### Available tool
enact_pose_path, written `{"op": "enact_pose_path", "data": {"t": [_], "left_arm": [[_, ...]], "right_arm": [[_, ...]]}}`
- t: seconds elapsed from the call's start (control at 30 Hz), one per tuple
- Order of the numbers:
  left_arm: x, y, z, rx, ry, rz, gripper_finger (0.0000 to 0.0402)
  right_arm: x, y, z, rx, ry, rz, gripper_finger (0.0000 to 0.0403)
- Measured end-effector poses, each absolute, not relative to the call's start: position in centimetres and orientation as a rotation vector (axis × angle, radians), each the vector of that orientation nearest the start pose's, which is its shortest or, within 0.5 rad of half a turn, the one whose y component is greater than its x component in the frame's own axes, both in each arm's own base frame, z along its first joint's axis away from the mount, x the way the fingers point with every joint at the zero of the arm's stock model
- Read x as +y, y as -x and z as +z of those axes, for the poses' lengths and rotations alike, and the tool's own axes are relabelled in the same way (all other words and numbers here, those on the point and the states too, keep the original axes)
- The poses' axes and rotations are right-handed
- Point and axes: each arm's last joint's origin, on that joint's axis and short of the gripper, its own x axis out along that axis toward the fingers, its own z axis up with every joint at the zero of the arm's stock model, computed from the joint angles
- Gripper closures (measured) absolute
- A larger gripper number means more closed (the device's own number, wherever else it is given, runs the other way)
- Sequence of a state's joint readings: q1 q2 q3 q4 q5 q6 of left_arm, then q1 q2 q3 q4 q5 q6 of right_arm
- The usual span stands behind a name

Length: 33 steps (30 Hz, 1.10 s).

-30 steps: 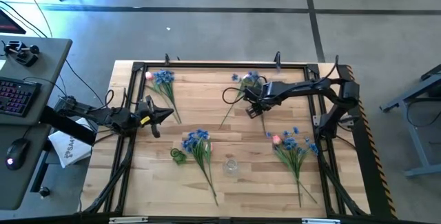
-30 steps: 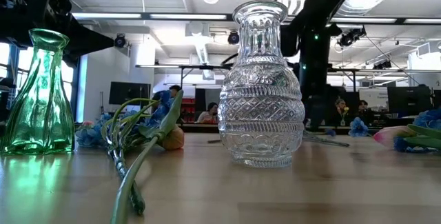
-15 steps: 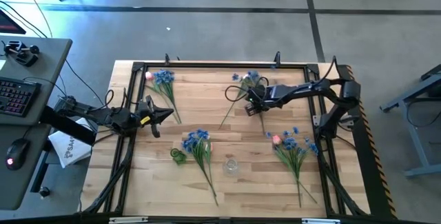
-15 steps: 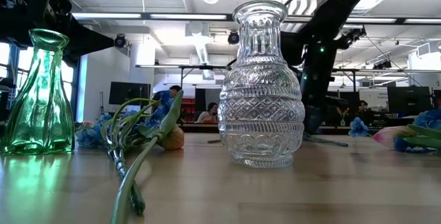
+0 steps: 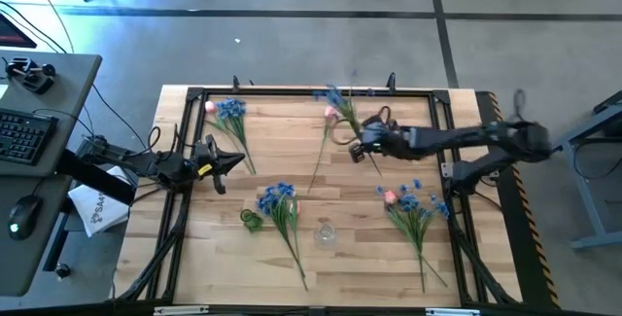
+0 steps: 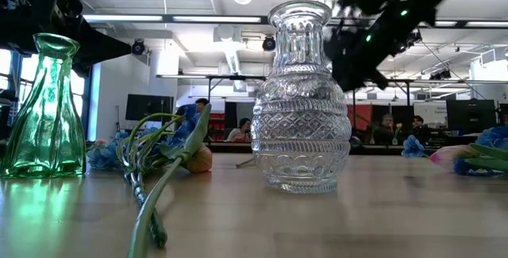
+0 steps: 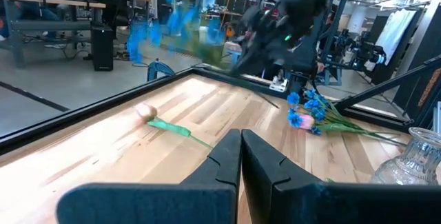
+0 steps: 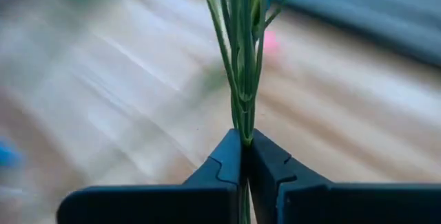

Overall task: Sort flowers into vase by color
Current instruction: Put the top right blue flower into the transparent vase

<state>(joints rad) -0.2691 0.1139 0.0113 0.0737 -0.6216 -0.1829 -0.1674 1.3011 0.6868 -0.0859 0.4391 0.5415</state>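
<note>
My right gripper (image 5: pixel 363 144) is at the table's far middle, shut on a spray of blue flowers (image 5: pixel 332 96), which shows as a blur in the left wrist view (image 7: pixel 172 24). A pink bud (image 5: pixel 331 113) lies beside it, its stem flat on the wood. My left gripper (image 5: pixel 229 163) waits shut at the left side, holding nothing. A green vase (image 6: pixel 46 107) and a clear glass vase (image 6: pixel 302 99) stand upright near the front edge. Three more flower bunches lie flat: far left (image 5: pixel 230 112), middle (image 5: pixel 279 199) and right (image 5: pixel 413 204). My right gripper pinches a bundle of several thin green stems (image 8: pixel 242 124) between its two fingers. The fingers slant down from the table's right side, and the stems run on forward past the fingertips. The blue blossoms are raised off the table beyond the gripper.
A black frame (image 5: pixel 292 92) runs around the wooden tabletop. A desk with a keyboard (image 5: pixel 19 131) and a mouse stands off the table's left. People sit in the room behind the table (image 6: pixel 242 129).
My right gripper has shut on the blue spray's stems and gone up, its arm swinging out toward the right edge. The spray has come up off the table, its blossoms now nearer the far edge. The pink bud has stayed on the wood.
</note>
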Motion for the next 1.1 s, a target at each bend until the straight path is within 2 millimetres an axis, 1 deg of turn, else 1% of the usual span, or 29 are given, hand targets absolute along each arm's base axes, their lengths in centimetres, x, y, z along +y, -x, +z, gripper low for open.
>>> {"op": "enact_pose_path", "data": {"t": [0.07, 0.17, 0.27, 0.33, 0.4, 0.53, 0.6, 0.7, 0.8, 0.9, 1.0, 1.1], "left_arm": [[-1.0, -10.0, 16.5, -0.006, 0.168, 0.354, 0.0401], [-1.0, -10.0, 16.6, -0.008, 0.169, 0.354, 0.0401], [-1.0, -10.0, 16.6, -0.010, 0.170, 0.353, 0.0401], [-1.0, -10.0, 16.6, -0.013, 0.171, 0.353, 0.0401], [-1.0, -10.0, 16.7, -0.023, 0.175, 0.352, 0.0401], [-1.0, -10.0, 17.1, -0.060, 0.177, 0.349, 0.0401], [-1.0, -10.0, 17.2, -0.067, 0.172, 0.350, 0.0401], [-0.9, -9.9, 17.3, -0.077, 0.177, 0.372, 0.0401], [-0.9, -9.9, 17.3, -0.077, 0.176, 0.379, 0.0401], [-0.9, -9.9, 17.3, -0.077, 0.177, 0.378, 0.0401], [-0.9, -9.9, 17.3, -0.078, 0.183, 0.378, 0.0401], [-0.9, -9.9, 17.3, -0.078, 0.199, 0.373, 0.0401]], "right_arm": [[-4.4, -24.1, 21.0, 0.342, -0.358, -0.605, 0.0400], [-2.5, -22.5, 21.0, 0.107, -0.257, -0.304, 0.0400], [-1.1, -21.3, 21.7, -0.119, -0.207, -0.045, 0.0401], [0.0, -20.9, 22.1, -0.203, -0.198, 0.069, 0.0401], [0.9, -20.9, 22.7, -0.268, -0.169, 0.124, 0.0401], [3.2, -22.2, 23.8, -0.355, -0.066, 0.250, 0.0402], [4.5, -23.0, 24.4, -0.413, -0.026, 0.327, 0.0402], [6.1, -24.5, 24.8, -0.464, 0.004, 0.406, 0.0402], [7.6, -26.2, 24.7, -0.491, 0.014, 0.475, 0.0402], [8.8, -28.0, 24.3, -0.493, 0.020, 0.505, 0.0402], [9.4, -29.5, 23.6, -0.461, -0.001, 0.517, 0.0402], [9.5, -30.5, 23.1, -0.439, -0.036, 0.515, 0.0402]]}}
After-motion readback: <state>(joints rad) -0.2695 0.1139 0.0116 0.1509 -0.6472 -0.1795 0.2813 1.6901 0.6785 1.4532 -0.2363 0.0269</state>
